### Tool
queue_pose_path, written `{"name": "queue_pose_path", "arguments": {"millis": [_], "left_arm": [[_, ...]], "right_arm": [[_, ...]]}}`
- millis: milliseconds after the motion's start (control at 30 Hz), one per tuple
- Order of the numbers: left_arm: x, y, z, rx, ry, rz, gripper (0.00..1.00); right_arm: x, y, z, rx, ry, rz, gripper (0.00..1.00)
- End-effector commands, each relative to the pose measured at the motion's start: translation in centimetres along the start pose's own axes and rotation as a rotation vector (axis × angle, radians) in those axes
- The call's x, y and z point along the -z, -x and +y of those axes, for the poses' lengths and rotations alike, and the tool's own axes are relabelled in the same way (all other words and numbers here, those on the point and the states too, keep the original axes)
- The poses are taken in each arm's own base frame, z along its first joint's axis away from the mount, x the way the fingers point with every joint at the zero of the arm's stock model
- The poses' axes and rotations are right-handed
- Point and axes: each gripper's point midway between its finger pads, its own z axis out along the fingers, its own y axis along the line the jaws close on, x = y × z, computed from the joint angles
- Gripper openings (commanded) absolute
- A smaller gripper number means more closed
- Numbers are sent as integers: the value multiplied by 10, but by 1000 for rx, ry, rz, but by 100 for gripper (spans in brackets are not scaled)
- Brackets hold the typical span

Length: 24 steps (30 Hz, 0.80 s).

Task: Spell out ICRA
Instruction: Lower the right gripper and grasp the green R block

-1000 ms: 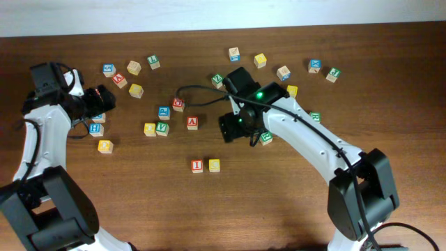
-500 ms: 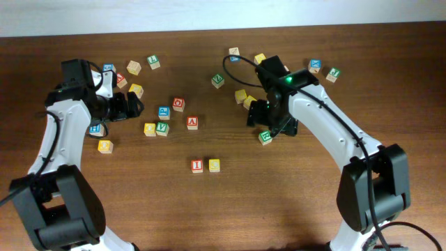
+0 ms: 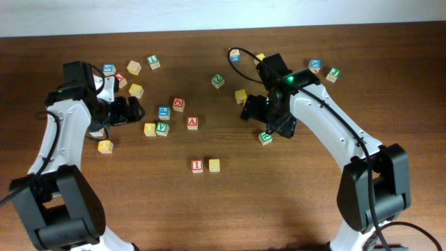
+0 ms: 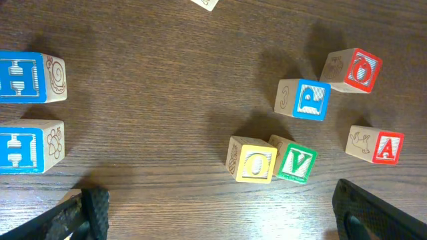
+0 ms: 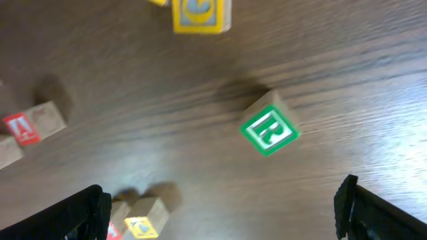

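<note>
Right gripper (image 5: pixel 223 200) hangs with jaws spread wide and empty over the green R cube (image 5: pixel 270 131), which sits on the table (image 5: pixel 320 60) just ahead between my fingers, turned corner-on to them, nearer my right-hand finger.

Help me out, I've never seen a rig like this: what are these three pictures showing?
Two white robot arms work at a wooden table. One picture looks down from above; the other two come from a camera on each wrist. Small lettered wooden cubes lie scattered. The left gripper hangs open over several, including a red A; the right gripper hangs open above a green R. A red I and a yellow cube sit side by side. Nothing is held.
</note>
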Motion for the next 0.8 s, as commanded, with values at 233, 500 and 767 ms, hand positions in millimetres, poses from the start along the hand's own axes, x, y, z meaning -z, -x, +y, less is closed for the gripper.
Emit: {"name": "queue_pose_path", "arguments": {"millis": [233, 500, 767], "left_arm": [[0, 3, -10, 54, -48, -3, 99], [1, -19, -11, 214, -43, 90, 99], [2, -22, -10, 220, -39, 104, 99]], "right_arm": [[-2, -13, -13, -140, -59, 49, 71], [-2, -7, -16, -216, -78, 12, 62], [-8, 1, -33, -469, -162, -58, 62]]}}
